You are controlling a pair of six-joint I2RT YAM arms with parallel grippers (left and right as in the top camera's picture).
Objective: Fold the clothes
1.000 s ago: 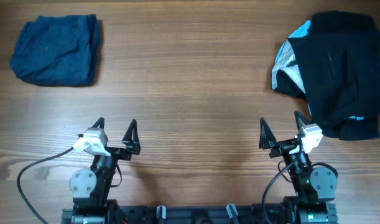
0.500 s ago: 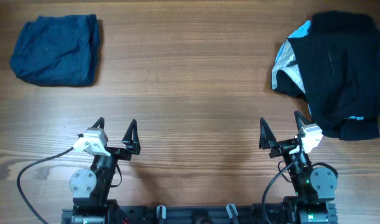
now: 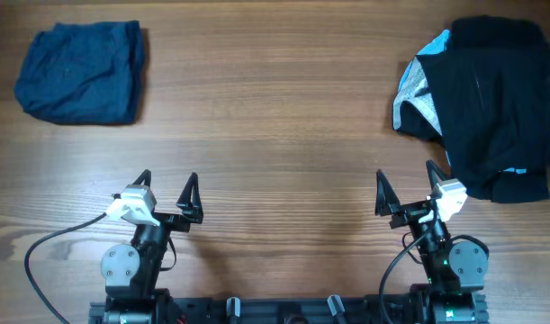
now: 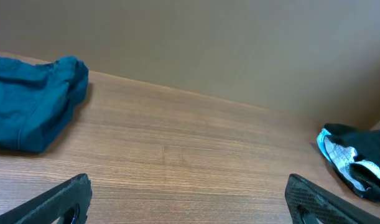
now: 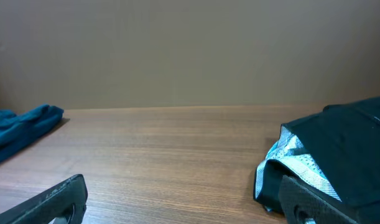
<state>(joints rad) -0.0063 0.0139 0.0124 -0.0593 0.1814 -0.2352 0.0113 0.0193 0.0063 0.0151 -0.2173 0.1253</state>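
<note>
Navy-blue shorts (image 3: pixel 81 72) lie folded into a rough square at the table's far left, also seen in the left wrist view (image 4: pixel 28 102) and as a sliver in the right wrist view (image 5: pixel 18 130). A larger black garment (image 3: pixel 491 103) with pale grey-blue lining (image 3: pixel 417 94) lies crumpled at the far right; it shows too in the right wrist view (image 5: pixel 345 155). My left gripper (image 3: pixel 168 191) stands open near the front edge, nothing between its fingers. My right gripper (image 3: pixel 405 187) is open as well, just in front of the black garment's near edge.
The wooden table (image 3: pixel 275 135) runs between the two garments. A black cable (image 3: pixel 49 247) loops by the left arm's base. A plain wall (image 4: pixel 208 43) rises behind the table's far edge.
</note>
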